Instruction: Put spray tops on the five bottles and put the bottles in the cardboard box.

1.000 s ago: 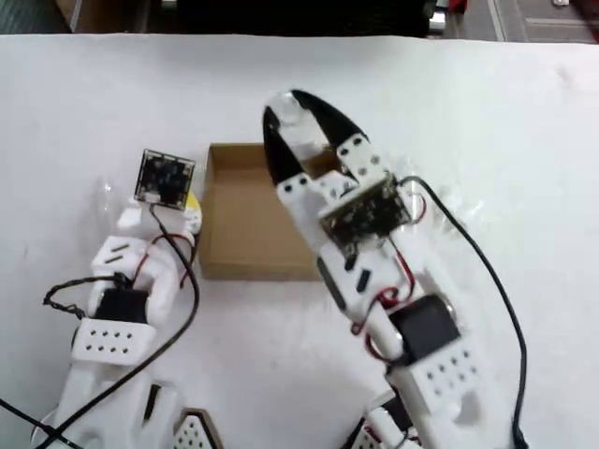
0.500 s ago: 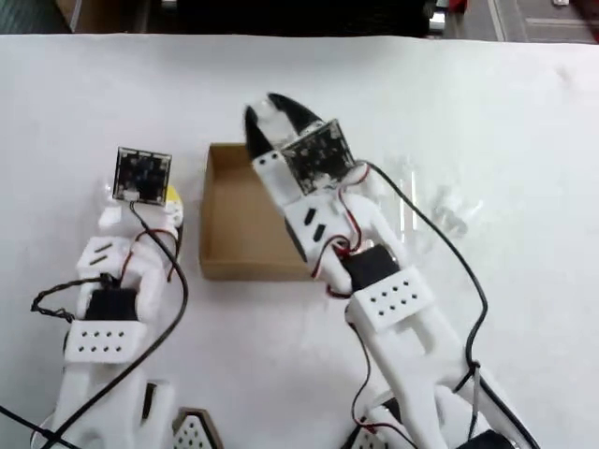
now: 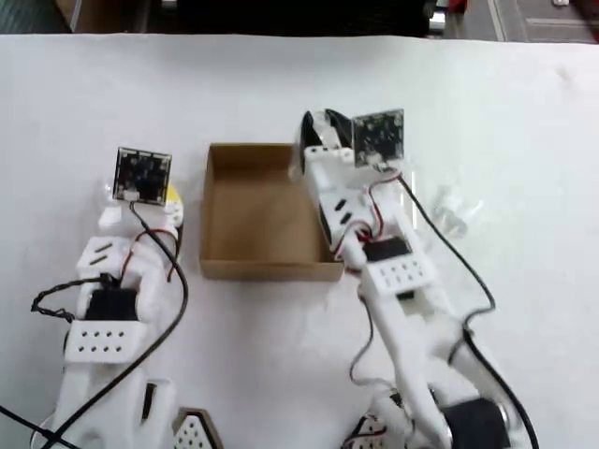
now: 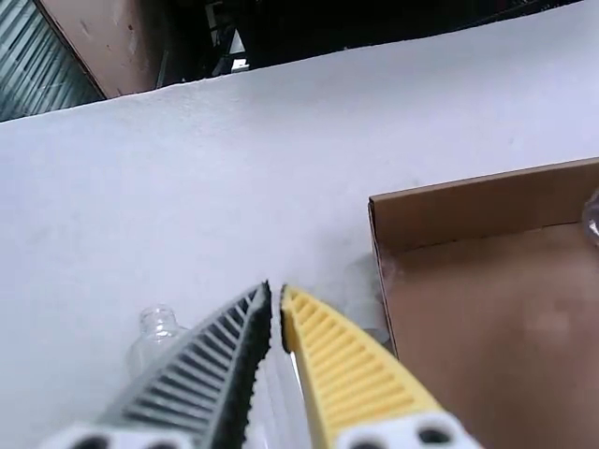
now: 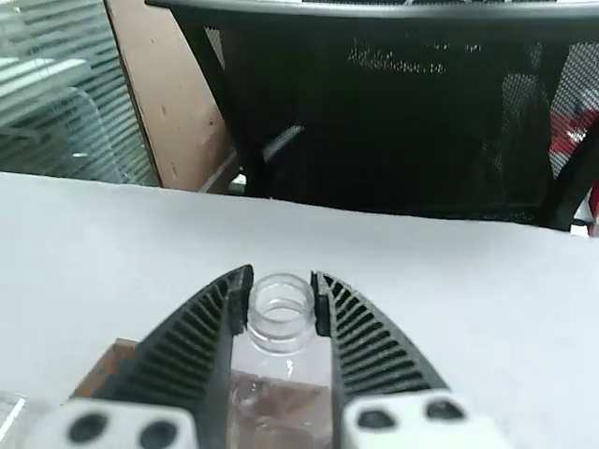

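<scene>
My right gripper (image 5: 281, 281) is shut on the neck of a clear bottle (image 5: 281, 313) whose mouth is bare, with no spray top. In the high view this right gripper (image 3: 316, 126) hangs just past the far right corner of the open cardboard box (image 3: 262, 268). Left of the box, my left gripper (image 4: 276, 295) is low over the table with its grey and yellow fingertips touching. Another clear, topless bottle (image 4: 154, 327) stands just beside its grey finger. The box's floor (image 4: 505, 318) looks bare where it shows.
Several clear plastic pieces (image 3: 451, 210) lie on the white table to the right of the right arm. A black mesh chair (image 5: 393, 103) stands beyond the table's far edge. Open white tabletop stretches behind the box.
The right arm swung from over the box's far edge to the box's right corner and turned upright with the bottle. The left arm shifted slightly left, then stayed still.
</scene>
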